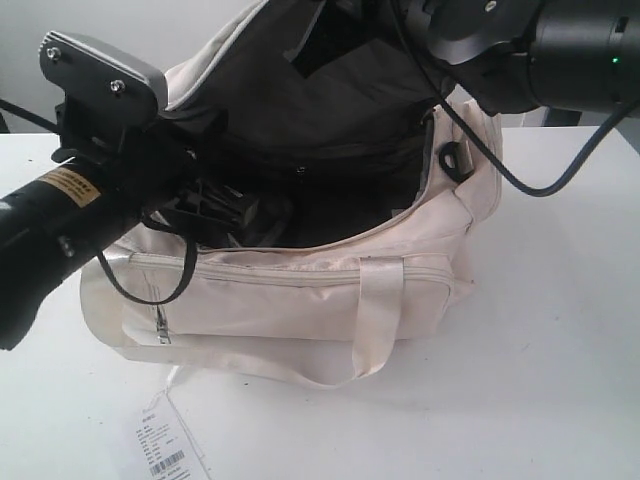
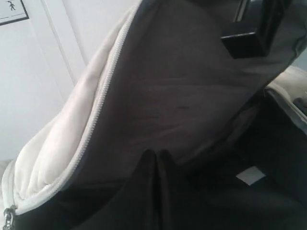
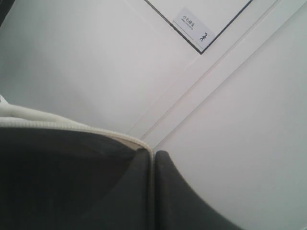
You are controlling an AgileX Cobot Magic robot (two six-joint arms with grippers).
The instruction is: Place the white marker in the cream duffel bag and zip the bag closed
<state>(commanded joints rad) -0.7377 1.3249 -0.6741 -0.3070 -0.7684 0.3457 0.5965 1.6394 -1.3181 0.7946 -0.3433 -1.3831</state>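
Left gripper [image 2: 157, 155] is seen with its dark fingers pressed together, tips touching. It is reached into the left end of the open cream duffel bag [image 1: 300, 300], and nothing can be made out between the fingers. Right gripper [image 3: 153, 155] is likewise closed, and the pale edge of the bag's top flap [image 2: 192, 96] is pinched between its fingers. By this grip the flap is held raised at the far side, with its grey lining exposed. Zipper teeth [image 2: 103, 105] are seen running along the flap's cream border. The bag is set on its base in the middle of the white table [image 1: 560, 350], with its mouth wide open and its dark interior shown. A strap handle [image 1: 378, 310] is draped down the near side. A paper tag [image 1: 165, 445] is laid flat on the table, just near of the bag's left end.
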